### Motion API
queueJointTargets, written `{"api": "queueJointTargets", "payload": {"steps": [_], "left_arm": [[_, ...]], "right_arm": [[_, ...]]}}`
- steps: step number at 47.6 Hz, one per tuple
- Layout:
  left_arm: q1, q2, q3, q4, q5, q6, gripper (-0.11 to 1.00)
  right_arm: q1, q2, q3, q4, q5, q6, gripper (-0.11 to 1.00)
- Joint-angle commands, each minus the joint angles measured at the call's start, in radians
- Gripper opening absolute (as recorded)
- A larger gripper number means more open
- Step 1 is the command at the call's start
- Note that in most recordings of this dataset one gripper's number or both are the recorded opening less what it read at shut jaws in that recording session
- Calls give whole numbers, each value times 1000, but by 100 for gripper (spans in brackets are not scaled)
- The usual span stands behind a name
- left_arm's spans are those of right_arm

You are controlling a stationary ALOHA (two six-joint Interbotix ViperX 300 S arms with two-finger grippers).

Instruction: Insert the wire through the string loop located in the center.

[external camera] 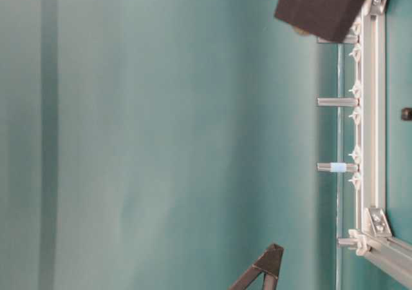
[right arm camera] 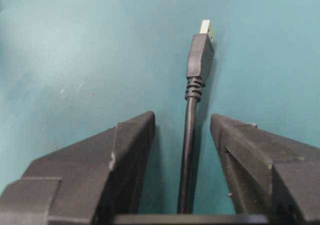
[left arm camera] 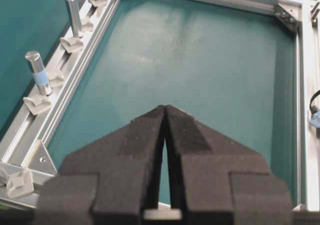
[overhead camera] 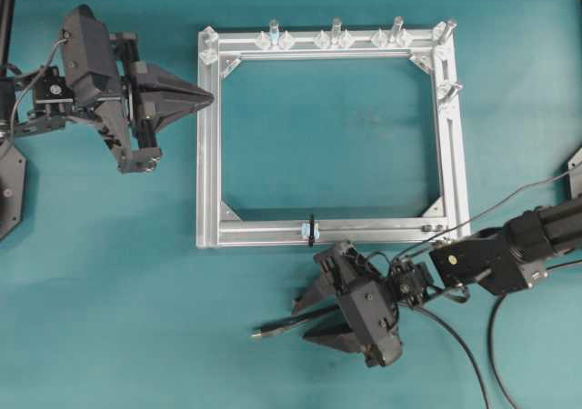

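Right wrist and overhead views show wire (right arm camera: 192,130) untouched between fingers (right arm camera: 125,155).

matte black arms, wedge-shaped foam-padded fingers (left arm camera: 145,150), loose black cables trailing off the right arm (overhead camera: 509,245), small silver screws

Overhead and left-wrist views share the frame (overhead camera: 207,136).

Wire (right arm camera: 192,115) between right hand (right arm camera: 182,135) fingers.
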Motion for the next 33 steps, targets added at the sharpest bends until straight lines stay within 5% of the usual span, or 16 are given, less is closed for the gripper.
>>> {"api": "queueJointTargets", "payload": {"steps": [1,11,22,33], "left_arm": [[-3,-12,-11,2,0,-8,2],[-3,-12,-11,2,-2,-8,2],[-3,-12,-9,2,0,-8,2],[-5,-12,-8,2,0,-8,2]], "right_arm": [[5,-6,-12,0,14,-2,59],[5,-6,-12,2,20,-2,56],[5,-6,-11,2,77,-2,7],[5,-6,-12,2,114,-2,7]]}}
